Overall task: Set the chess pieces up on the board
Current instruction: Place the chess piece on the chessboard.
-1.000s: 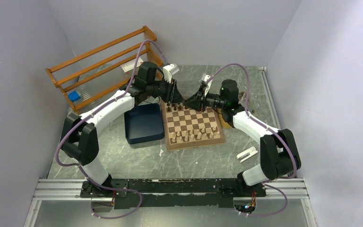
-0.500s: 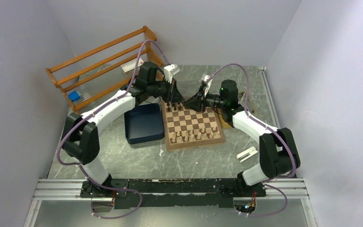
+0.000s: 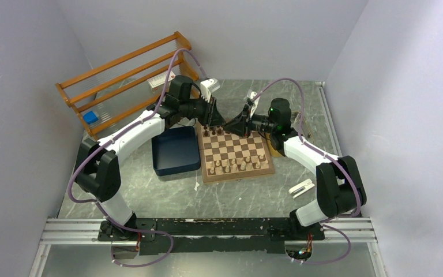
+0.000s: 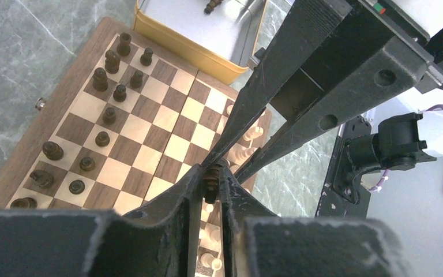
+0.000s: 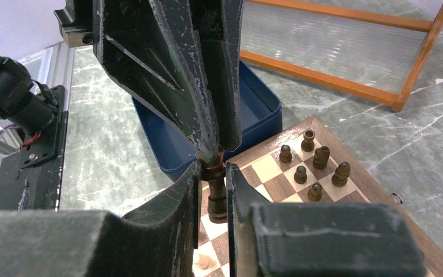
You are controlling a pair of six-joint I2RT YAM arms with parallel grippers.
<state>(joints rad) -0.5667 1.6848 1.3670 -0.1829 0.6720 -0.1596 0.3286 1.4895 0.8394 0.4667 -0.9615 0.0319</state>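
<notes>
Holding one dark piece (image 5: pixel 216 193) in the air over the far side of the board (image 3: pixel 236 144), both arms meet tip to tip. My right fingers (image 5: pixel 173 210) are clamped on its stem, and my left fingers (image 4: pixel 170 213) are closing around its head from the opposite side. I read this as a hand-over. The spare men lie in the yellow-rimmed tin (image 4: pixel 207 52), just beside the board on the right. The dark chessmen (image 4: pixel 109 86) already standing fill two rows at the far left, which I judge easier for the left arm to reach. I can read no brand, label or lettering anywhere.
</notes>
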